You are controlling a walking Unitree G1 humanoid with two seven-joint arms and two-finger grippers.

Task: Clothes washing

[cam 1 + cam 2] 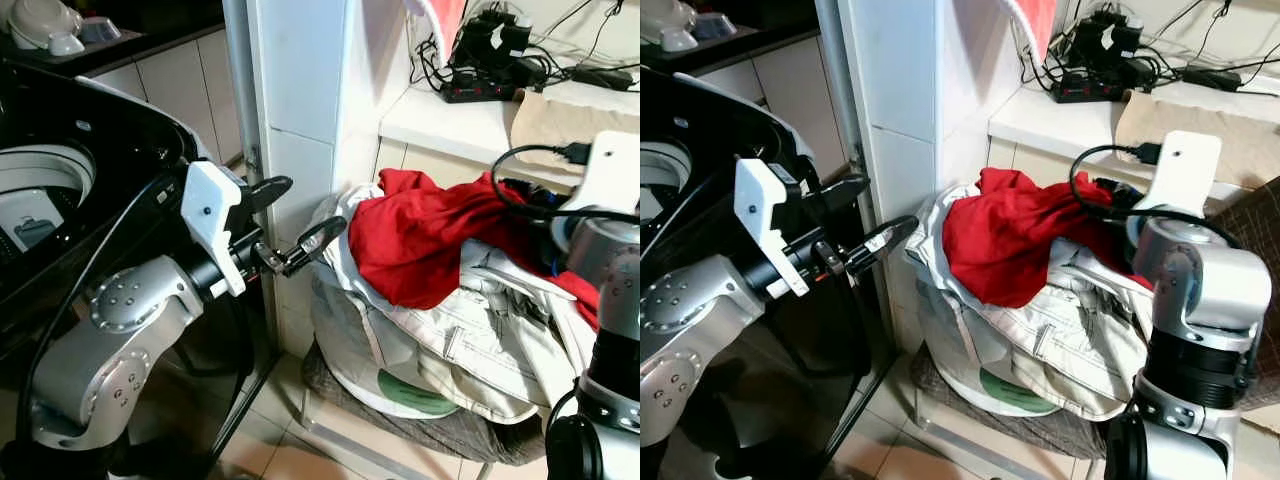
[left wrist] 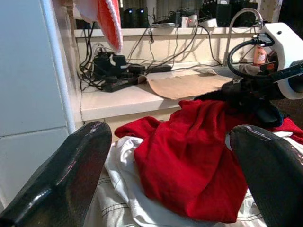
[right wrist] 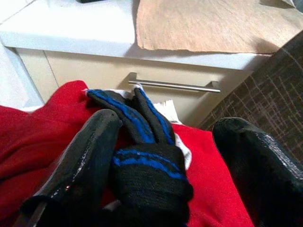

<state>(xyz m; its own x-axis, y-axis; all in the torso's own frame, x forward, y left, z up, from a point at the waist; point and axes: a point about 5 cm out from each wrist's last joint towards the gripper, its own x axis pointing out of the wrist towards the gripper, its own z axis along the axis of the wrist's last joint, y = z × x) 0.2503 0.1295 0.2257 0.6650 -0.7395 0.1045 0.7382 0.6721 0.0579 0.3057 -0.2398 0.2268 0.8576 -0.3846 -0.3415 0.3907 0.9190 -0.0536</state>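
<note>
The black, glossy body of the washing machine (image 1: 60,190) was seen at the robot's left, its pale round drum opening partly in view. A white tiled pillar (image 1: 300,120) stood between it and a white counter (image 1: 450,120) strewn with black cables and a power strip (image 1: 480,90); a tan sheet (image 2: 189,85) lay flat on the counter. Below, a heap of laundry was piled in a round white basket (image 1: 350,370): a crumpled red garment (image 1: 430,240) on top of creased cream clothing with stitched seams (image 1: 480,340). The left gripper (image 1: 290,225) was held level beside the pile, its fingers spread apart and empty. From the right wrist, a black knitted sock with blue stripes (image 3: 142,156) was shown on the red cloth, between the parted fingers of the right gripper (image 3: 175,175), below a drawer with a metal handle (image 3: 175,85).
</note>
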